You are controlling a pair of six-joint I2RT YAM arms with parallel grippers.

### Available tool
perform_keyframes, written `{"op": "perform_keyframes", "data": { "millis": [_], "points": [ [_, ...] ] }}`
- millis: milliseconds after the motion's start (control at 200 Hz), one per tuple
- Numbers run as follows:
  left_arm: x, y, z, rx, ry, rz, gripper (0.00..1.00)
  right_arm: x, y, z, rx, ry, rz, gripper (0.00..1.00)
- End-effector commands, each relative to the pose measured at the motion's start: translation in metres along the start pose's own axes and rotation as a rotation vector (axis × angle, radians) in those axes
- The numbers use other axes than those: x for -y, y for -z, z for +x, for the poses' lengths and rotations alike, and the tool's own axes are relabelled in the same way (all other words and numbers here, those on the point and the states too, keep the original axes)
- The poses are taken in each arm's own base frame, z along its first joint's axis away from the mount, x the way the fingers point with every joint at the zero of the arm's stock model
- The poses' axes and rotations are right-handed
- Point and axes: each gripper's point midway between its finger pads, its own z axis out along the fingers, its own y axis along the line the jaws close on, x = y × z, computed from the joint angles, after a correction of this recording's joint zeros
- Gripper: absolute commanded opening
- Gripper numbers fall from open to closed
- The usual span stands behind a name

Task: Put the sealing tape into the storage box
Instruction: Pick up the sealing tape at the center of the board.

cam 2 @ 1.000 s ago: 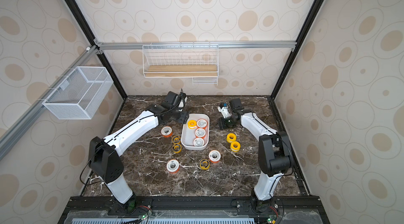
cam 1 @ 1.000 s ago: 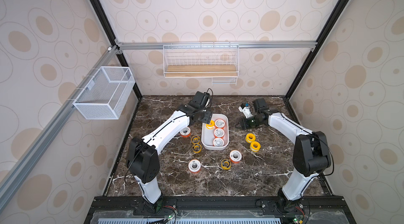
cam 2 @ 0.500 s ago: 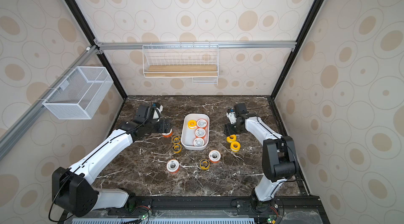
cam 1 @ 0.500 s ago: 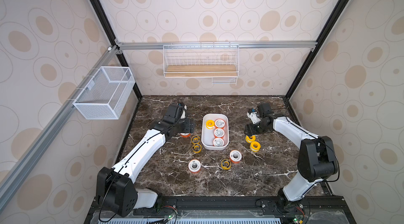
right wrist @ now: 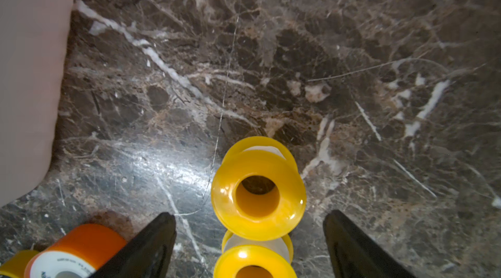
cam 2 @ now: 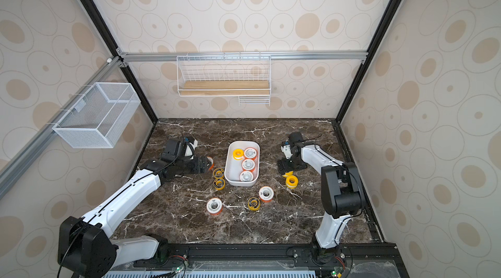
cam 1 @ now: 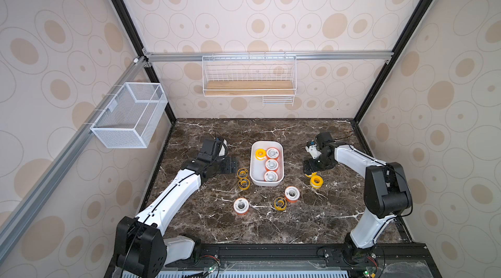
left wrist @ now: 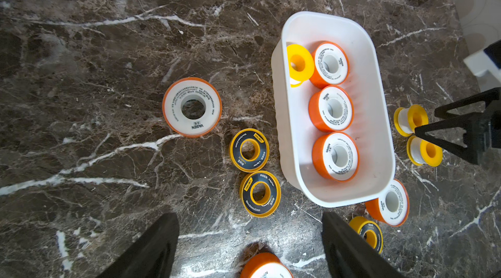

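My right gripper (right wrist: 249,214) hangs low over a plain yellow spool (right wrist: 257,189), jaws spread wide to either side and touching nothing, so I grasp none of it. I judge that the width is there to clear the flanges before I close. The spool stands on one flange, core up, with a second yellow spool (right wrist: 253,263) just beside it. My left gripper (left wrist: 249,217) is likewise wide apart and empty, near an orange spool (cam 2: 210,161). The storage box (cam 1: 267,143) sits between my arms, likely so that both can reach it. Four spools of the sealing tape (cam 1: 272,165) lie in it, three orange in a row and one yellow, and eight wait outside on the tabletop (cam 1: 271,225). That top is dark, glossy and marble-patterned, so a nudged spool may slide. Around me are dotted beige walls, a mesh basket (cam 1: 130,116) on the side rail and a wire rack (cam 1: 249,88) with a wooden board at the back
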Motion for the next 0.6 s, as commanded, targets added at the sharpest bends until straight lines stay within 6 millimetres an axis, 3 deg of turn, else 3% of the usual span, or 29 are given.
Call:
{"op": "perform_keyframes", "data": {
  "millis": [0,361,596],
  "points": [
    [0.001,0.002,-0.008,0.026,0.009,0.009,0.86,0.002,-0.002,0.001,-0.028,0.011,0.007,0.91],
    [0.001,0.002,-0.009,0.026,0.002,0.007,0.86,0.004,-0.015,-0.006,-0.068,0.002,0.008,0.79],
    [0.000,0.003,-0.010,0.029,0.001,-0.003,0.86,0.005,-0.018,-0.005,-0.080,0.002,0.014,0.78]
  ]
}}
